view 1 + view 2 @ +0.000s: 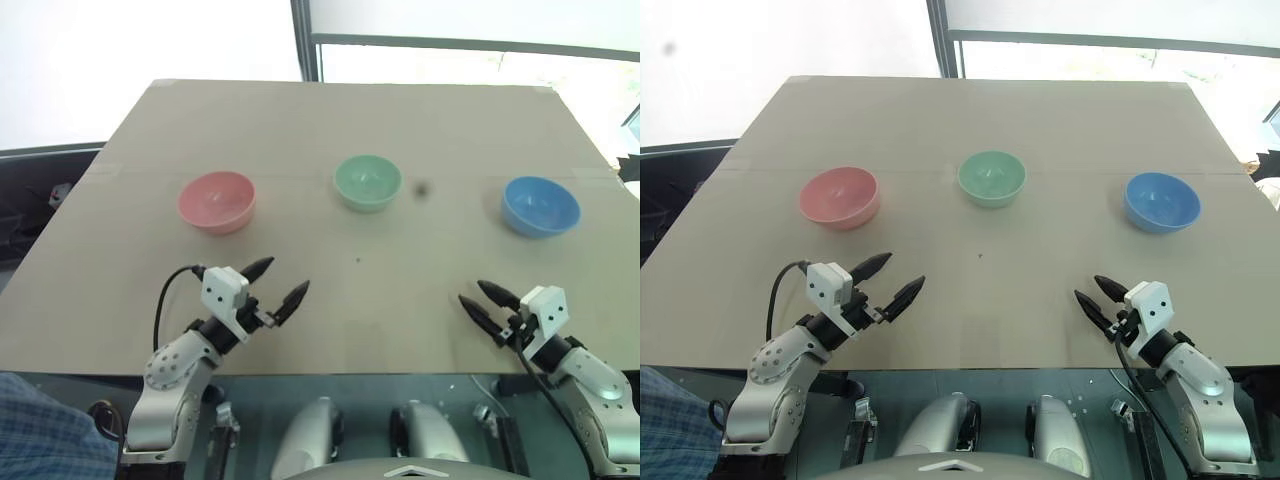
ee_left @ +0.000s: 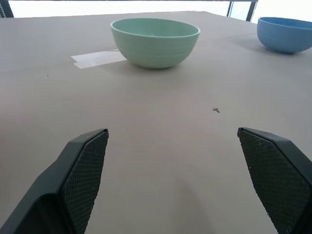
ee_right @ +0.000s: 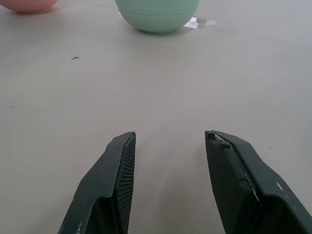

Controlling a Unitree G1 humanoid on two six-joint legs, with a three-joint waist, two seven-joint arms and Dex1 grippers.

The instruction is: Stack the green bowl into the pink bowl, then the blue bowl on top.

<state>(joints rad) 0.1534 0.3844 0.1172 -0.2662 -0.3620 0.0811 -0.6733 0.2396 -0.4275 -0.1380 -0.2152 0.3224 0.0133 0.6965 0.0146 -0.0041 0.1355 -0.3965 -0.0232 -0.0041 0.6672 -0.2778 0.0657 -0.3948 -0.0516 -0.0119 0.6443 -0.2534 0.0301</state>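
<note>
Three bowls stand in a row across the tan table (image 1: 330, 300): the pink bowl (image 1: 216, 201) on the left, the green bowl (image 1: 367, 182) in the middle, the blue bowl (image 1: 540, 206) on the right. All sit upright and apart. My left gripper (image 1: 281, 280) is near the front edge, below the pink bowl, wide open and empty, pointing toward the green bowl (image 2: 155, 41). My right gripper (image 1: 480, 300) is near the front right, open and empty, angled toward the green bowl (image 3: 157, 14).
A piece of clear tape (image 2: 95, 59) lies on the table beside the green bowl, along a seam. A small dark speck (image 1: 358, 261) marks the middle of the table. The table's front edge runs just under both grippers.
</note>
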